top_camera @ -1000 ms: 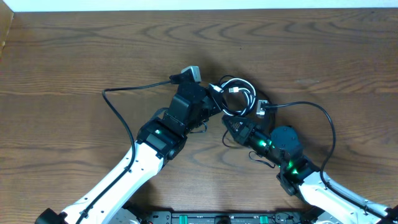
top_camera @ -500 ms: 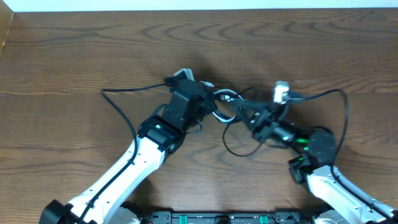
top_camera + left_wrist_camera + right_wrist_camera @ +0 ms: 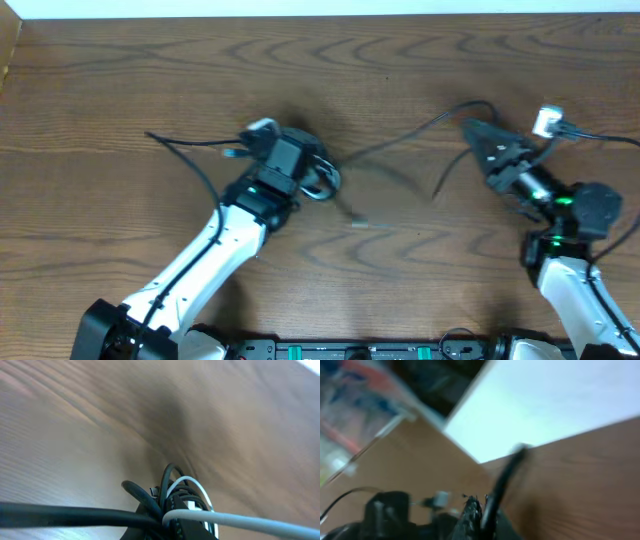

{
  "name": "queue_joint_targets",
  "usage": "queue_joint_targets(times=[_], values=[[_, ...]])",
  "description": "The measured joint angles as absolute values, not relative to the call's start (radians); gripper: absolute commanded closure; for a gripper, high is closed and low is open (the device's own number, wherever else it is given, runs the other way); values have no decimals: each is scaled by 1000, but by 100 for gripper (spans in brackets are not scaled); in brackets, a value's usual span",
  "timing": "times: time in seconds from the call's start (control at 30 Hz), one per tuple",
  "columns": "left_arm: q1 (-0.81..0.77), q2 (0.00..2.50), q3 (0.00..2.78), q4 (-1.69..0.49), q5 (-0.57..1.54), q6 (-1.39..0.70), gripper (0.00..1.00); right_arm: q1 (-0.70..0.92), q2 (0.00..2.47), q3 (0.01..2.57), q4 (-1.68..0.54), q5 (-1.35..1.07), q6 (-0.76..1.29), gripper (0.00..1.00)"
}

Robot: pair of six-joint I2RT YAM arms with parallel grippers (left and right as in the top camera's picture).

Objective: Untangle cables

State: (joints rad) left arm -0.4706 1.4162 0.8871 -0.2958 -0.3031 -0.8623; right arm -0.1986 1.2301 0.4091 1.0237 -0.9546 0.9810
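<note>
Overhead view, read from left to right. The left arm rises from the lower left of the wooden table (image 3: 120,80) and ends at the left gripper (image 3: 308,170), just left of the table's centre. The coil of cables (image 3: 328,183) lies at the gripper's tip as small tight loops. In the left wrist view the white cable (image 3: 186,481) arches over dark strands directly at the fingers, which are hidden, so it cannot be told whether the jaws are closed or apart.

Below and to the right of the coil, a small pale plug end (image 3: 358,222) lies blurred on the wood.

From the coil, one black cable (image 3: 405,135) runs right and slightly towards the far edge. Its long axis is nearly straight, and it points from the left gripper to the right gripper (image 3: 478,133). A short black strand (image 3: 447,175) curves down and left from that gripper.

The right gripper is pinched closed on the black cable. In the right wrist view the cable (image 3: 501,480) leaves the meeting fingertips (image 3: 471,510) and slants up and to the right.
</note>
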Motion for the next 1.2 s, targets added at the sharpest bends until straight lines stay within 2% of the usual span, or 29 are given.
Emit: queue_joint_targets(times=[0.17, 0.37, 0.5, 0.53, 0.63, 0.7, 0.77, 0.83, 0.97, 1.13, 1.17, 1.2], values=[[-346, 1374, 887, -169, -315, -855, 92, -273, 1229, 418, 768, -1002, 883, 99], [-292, 1308, 889, 50, -38, -739, 92, -274, 1228, 419, 368, -889, 698, 99], [-293, 1305, 889, 66, 101, -597, 92, -275, 1229, 418, 167, -727, 611, 99], [-293, 1305, 889, 59, 123, -546, 92, -275, 1229, 418, 132, -691, 598, 96], [-293, 1305, 889, 57, 152, -420, 93, -275, 1229, 418, 38, -585, 574, 75], [-292, 1305, 889, 57, 149, -360, 93, -276, 1229, 418, -6, -535, 567, 45], [-292, 1305, 889, 57, 133, -326, 92, -276, 1229, 418, -31, -503, 553, 32], [-292, 1305, 889, 57, 122, -304, 93, -276, 1228, 418, -33, -501, 547, 31], [-301, 1305, 889, 51, 111, -287, 93, -276, 1212, 418, -18, -564, 545, 21], [-324, 1305, 889, 32, 105, -287, 93, -275, 1112, 418, 20, -679, 543, 17], [-327, 1305, 889, 29, 105, -287, 92, -275, 1078, 418, 42, -716, 545, 1], [-330, 1305, 889, 26, 105, -288, 93, -274, 1042, 418, 66, -757, 549, 1]])
